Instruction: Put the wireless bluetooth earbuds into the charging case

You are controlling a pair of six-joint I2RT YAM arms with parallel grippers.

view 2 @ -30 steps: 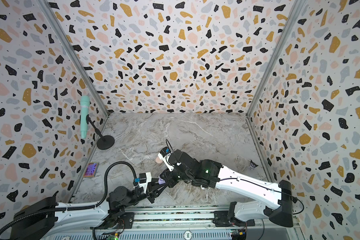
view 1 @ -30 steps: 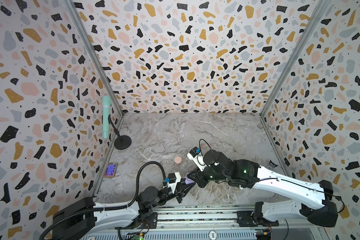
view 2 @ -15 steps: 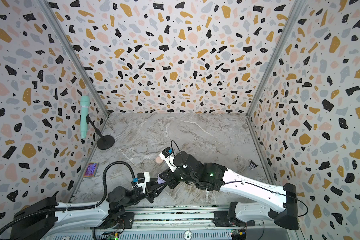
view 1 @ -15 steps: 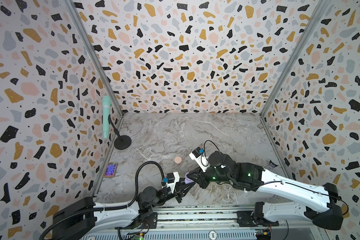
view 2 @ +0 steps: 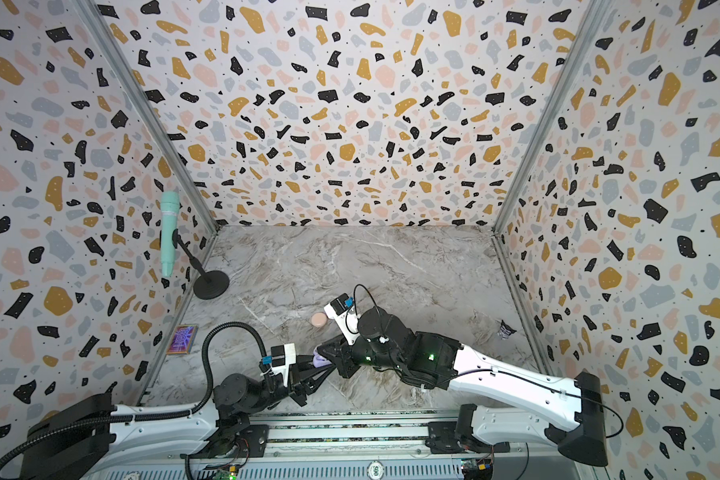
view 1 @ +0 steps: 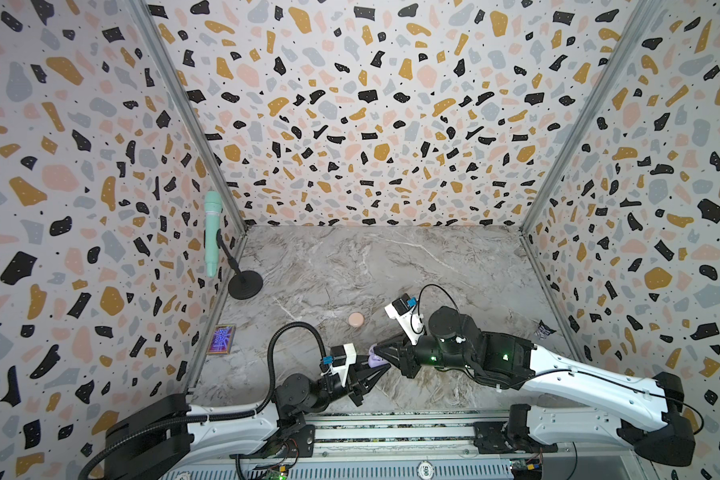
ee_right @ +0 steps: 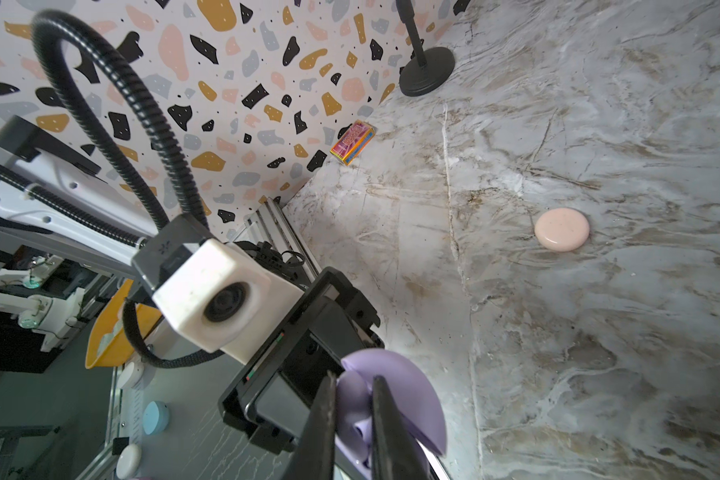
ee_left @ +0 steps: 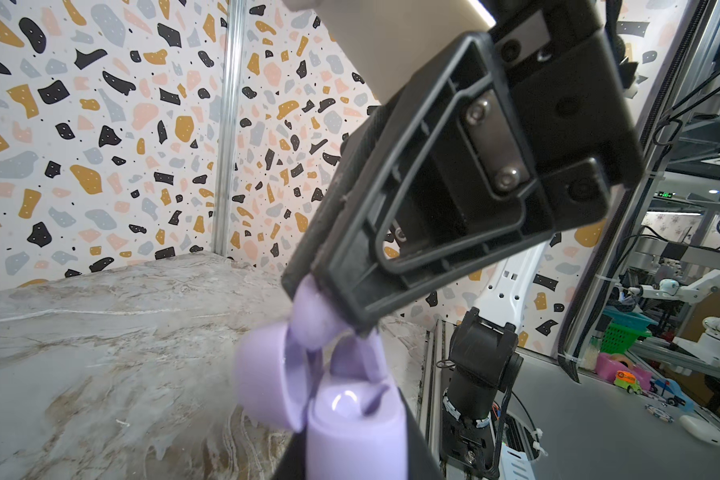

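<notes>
Lavender charging case (ee_left: 341, 432), lid open, is clamped in the left gripper (view 1: 373, 371) over the marble table (view 1: 350, 257). The right gripper (ee_right: 352, 419) pinches a lavender earbud (ee_left: 313, 318) at the case's opening.

Right end effector (ee_right: 354, 378) pinches a lavender earbud (ee_right: 351, 405) at the open lavender charging case (ee_right: 410, 395); pink case (ee_right: 562, 229) lies well apart on the marble table (ee_right: 599, 124).

Lavender charging case (view 1: 376, 360): lid open, lower centre of both top views. Lavender earbud (ee_left: 312, 316): tilted, at its mouth. Pink charging case (view 1: 356, 319): shut, flat on worktop (view 1: 391, 266), just above.
</notes>
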